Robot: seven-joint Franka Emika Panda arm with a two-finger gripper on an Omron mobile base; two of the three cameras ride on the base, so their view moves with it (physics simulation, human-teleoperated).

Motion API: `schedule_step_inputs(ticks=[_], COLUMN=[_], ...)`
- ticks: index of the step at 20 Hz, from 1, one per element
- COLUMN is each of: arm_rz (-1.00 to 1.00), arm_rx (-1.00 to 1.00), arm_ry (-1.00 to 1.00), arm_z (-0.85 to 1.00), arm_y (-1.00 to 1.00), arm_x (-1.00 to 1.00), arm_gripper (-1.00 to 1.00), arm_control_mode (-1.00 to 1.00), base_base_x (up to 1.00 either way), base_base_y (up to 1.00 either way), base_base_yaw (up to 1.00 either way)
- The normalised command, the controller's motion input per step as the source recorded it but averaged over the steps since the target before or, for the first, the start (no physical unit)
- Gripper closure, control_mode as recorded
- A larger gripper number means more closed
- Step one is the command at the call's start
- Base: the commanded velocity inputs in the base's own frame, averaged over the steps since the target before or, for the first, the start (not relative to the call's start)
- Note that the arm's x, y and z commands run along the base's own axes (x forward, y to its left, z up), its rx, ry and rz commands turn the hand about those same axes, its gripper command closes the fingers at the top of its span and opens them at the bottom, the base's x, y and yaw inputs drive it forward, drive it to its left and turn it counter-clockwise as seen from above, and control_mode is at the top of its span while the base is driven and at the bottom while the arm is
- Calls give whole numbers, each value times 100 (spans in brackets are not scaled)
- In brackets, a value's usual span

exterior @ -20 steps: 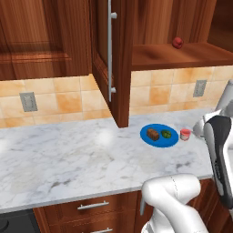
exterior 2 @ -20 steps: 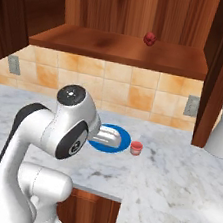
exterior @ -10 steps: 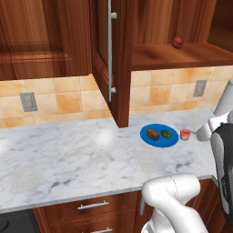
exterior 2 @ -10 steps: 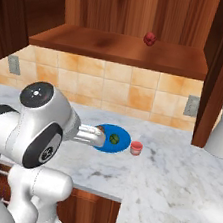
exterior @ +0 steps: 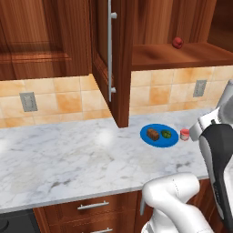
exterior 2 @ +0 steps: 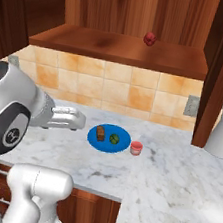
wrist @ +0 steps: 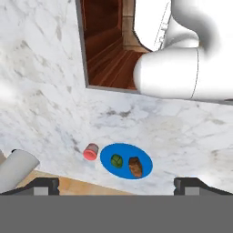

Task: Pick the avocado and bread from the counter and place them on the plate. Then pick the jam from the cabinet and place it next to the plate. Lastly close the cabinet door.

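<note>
Down to the last step, judging by the layout. Avocado (exterior 2: 114,139) and bread (exterior 2: 100,133) lying side by side on the blue plate (exterior 2: 121,146), bread on the left from the base; jam (exterior 2: 136,148) standing on the counter (exterior 2: 174,178) just right of the plate. Only the cabinet door (exterior: 119,68) left, hanging open with its silver bar handle (exterior: 109,50) facing left. 2 fingertips (wrist: 45,185) set wide apart, holding nothing, high above the plate. Next, probably: carry the gripper (wrist: 116,186) up to the door's outer face and push it shut over the shelf, where a dark red fruit (exterior: 177,43) sits.
</note>
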Motion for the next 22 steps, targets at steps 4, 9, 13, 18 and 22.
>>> schedule_step_inputs(ticks=[4,9,13,18,22], arm_rz=[10,14,12,8,6], arm_rx=[-12,-9,-13,-9,-5], arm_ry=[-2,-2,-5,-6,-1], arm_z=[26,23,26,25,24], arm_y=[29,33,43,43,54], arm_x=[-42,-38,-49,-51,-29], arm_gripper=[-100,-100,-100,-100,-100], arm_control_mode=[-100,-100,-100,-100,-100], base_base_x=[0,0,0,0,0], base_base_y=[0,0,0,0,0], base_base_yaw=[0,0,0,0,0])
